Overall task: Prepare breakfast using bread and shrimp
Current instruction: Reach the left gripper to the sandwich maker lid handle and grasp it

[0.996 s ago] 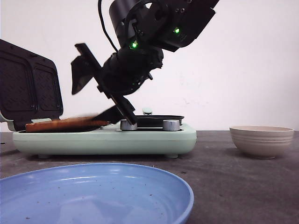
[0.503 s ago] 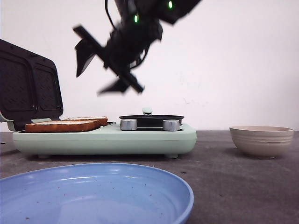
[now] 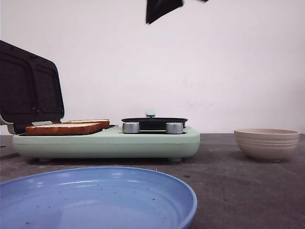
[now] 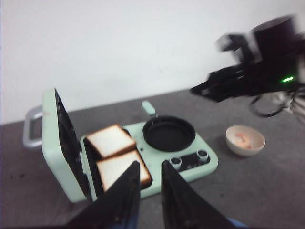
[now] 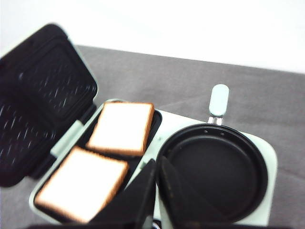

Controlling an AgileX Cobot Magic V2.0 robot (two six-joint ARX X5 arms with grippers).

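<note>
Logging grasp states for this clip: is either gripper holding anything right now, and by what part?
Nothing is held. The left gripper has nothing between its fingers, the right gripper likewise, and both bread slices lie in the sandwich maker.

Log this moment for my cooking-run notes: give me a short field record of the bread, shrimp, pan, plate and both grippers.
bread: two untoasted slices on the open grill plate of the green appliance
shrimp: in the beige bowl, apart from the appliance
pan: round black pan, empty
plate: blue plate, empty
left gripper: slightly open, holding nothing
right gripper: nearly closed, holding nothing, above the appliance
</note>
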